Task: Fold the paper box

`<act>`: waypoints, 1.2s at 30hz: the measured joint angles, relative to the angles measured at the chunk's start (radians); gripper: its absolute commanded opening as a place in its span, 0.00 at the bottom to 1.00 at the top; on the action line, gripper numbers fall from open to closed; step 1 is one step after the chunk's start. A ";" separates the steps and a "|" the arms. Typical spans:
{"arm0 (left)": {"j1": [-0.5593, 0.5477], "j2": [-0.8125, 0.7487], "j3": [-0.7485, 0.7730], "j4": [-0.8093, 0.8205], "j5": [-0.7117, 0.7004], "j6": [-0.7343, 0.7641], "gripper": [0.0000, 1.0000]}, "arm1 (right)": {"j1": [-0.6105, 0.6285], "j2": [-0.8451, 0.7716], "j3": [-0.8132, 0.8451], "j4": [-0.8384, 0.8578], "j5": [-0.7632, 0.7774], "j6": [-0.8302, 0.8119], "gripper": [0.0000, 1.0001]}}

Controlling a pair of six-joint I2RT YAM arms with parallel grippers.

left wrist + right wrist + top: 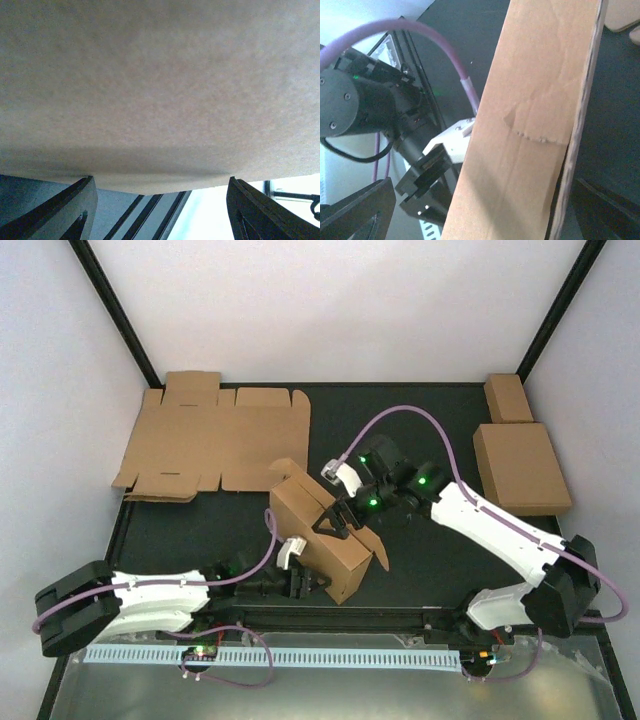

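Paper box [325,540] half-folded, standing tilted mid-table [440,560], nearer the front edge. Left gripper [298,582] at the box's near wall, jaws spread wide and released. In the left wrist view brown card fills the frame beyond the fingers [60,210]; contact unclear, maybe just touching. Right gripper [335,523] over the box's top opening, jaws fully apart, a thin panel [530,125] between them, not pinched. Flat cardboard sheet [215,440] at back left corner. Two folded boxes [520,465] along the right edge.
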 measured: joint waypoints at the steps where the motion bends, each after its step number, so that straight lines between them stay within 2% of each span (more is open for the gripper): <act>1: -0.006 0.006 0.001 0.007 -0.005 -0.003 0.73 | 0.000 0.010 0.014 -0.006 0.006 -0.006 1.00; 10: -0.058 0.041 0.001 0.050 -0.061 -0.020 0.74 | 0.000 0.119 0.120 -0.032 0.007 -0.053 1.00; 26: -0.106 0.151 0.065 0.131 -0.080 -0.035 0.74 | -0.001 0.213 0.218 -0.058 -0.049 -0.099 1.00; 36: -0.127 0.320 0.170 0.198 -0.083 -0.034 0.74 | -0.003 0.318 0.319 -0.084 -0.044 -0.142 1.00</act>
